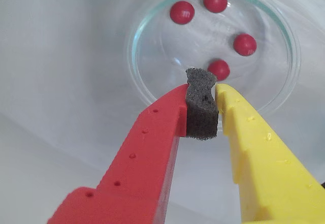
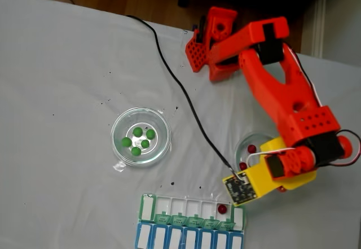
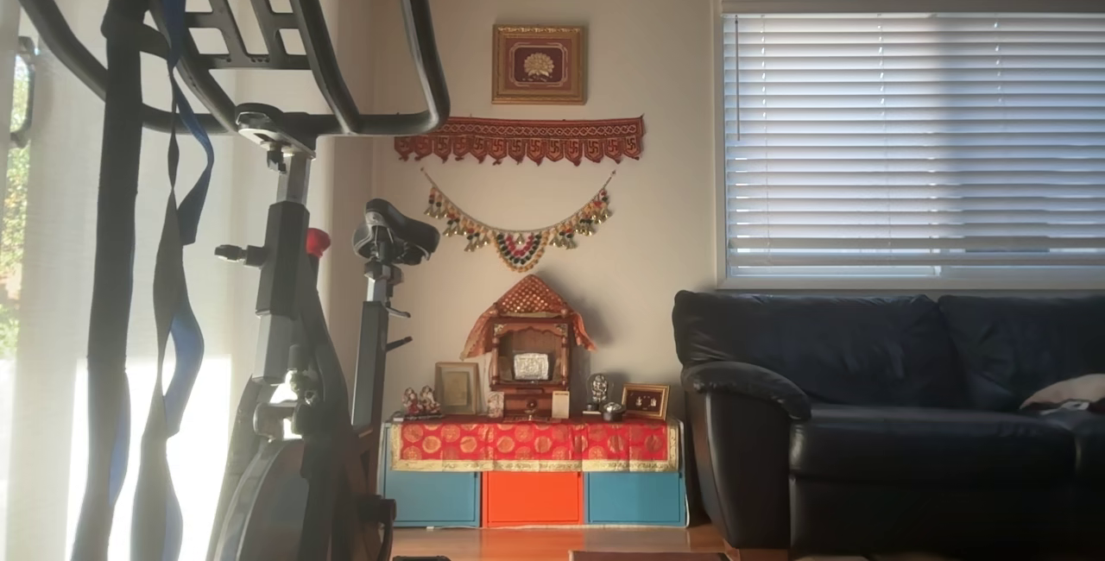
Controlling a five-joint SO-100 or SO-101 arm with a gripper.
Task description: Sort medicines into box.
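Over the dish (image 1: 284, 89) in the wrist view, fingers (image 1: 202, 94) nearly shut on grey foam alone; four red pills (image 1: 219, 69) lie below. Fixed view: box (image 2: 192, 218) holds one red pill (image 2: 222, 209); round pills may roll away.

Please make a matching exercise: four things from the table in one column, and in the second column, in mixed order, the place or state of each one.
1. green pills
2. four red pills
3. single red pill
4. end effector

a. in a green-lidded compartment of the pill organizer
b. in the glass dish below the end effector
c. closed on its grey foam pad
d. in the dish left of the arm, fixed view

Pairs: 1-d, 2-b, 3-a, 4-c
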